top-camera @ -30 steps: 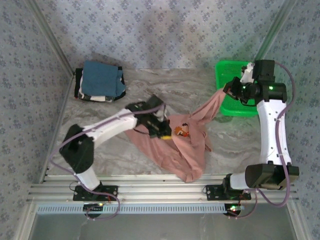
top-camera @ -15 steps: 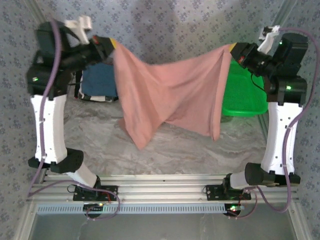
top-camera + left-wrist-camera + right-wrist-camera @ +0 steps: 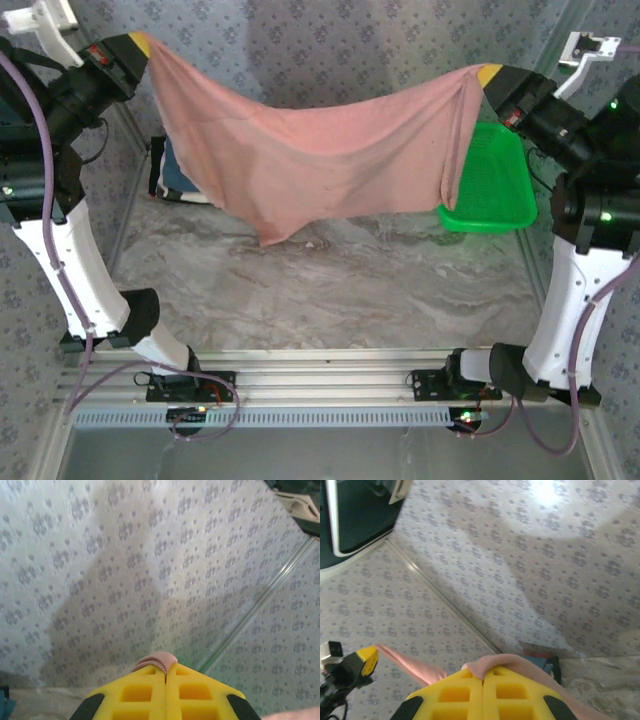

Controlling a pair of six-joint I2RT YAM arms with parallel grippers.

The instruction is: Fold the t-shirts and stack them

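I held the salmon-pink t-shirt (image 3: pixel 320 160) strung between my left tool (image 3: pixel 142 44) and right tool (image 3: pixel 486 74), each pinched on an upper corner. The cloth sagged below them toward the bench (image 3: pixel 330 300). It looked light and limp, and I judged the corners the best hold.

It is a robot test cell in a lab: patterned backdrop walls (image 3: pixel 330 50) rise behind the left claw (image 3: pixel 141 43) and right claw (image 3: pixel 488 72), a marble-print table (image 3: pixel 330 290) lies below them, and aluminium rails (image 3: pixel 320 372) carry the arms' bases (image 3: pixel 190 385).
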